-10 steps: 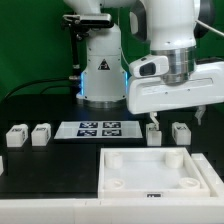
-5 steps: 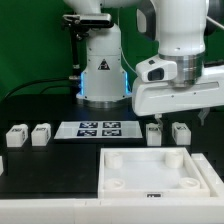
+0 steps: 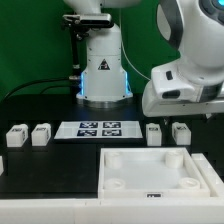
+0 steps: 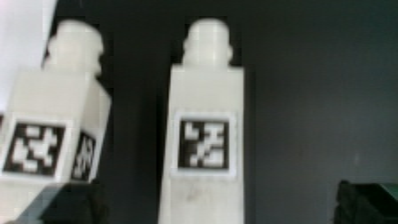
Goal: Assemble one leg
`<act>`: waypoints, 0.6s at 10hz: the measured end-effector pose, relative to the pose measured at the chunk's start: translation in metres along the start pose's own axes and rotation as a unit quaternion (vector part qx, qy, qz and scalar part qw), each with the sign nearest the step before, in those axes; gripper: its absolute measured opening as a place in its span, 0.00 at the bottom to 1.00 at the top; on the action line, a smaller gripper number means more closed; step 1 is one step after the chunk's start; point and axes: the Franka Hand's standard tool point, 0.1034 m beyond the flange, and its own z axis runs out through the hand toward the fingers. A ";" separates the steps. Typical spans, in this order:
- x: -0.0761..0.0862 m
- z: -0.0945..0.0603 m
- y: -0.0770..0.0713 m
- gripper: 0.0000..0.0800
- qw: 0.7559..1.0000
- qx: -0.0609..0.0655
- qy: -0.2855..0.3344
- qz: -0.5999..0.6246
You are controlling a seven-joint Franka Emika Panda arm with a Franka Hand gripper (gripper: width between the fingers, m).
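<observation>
Four legs, one white tray-like piece, one marker board, one arm

The gripper moved down and to the right.
It has lowered and slid toward the exterior view's right, staying over the legs there.

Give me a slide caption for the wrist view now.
Two tagged white legs side by side, not touching, on the dark table.

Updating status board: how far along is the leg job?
Done: nothing, all four legs sit loose, none in the white tray. In hand: nothing; the open gripper hovers over the pair on the exterior view's right. Left: grasping and fitting a leg.
</observation>
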 end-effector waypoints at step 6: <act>0.012 0.029 0.008 0.81 0.998 0.003 -0.058 0.000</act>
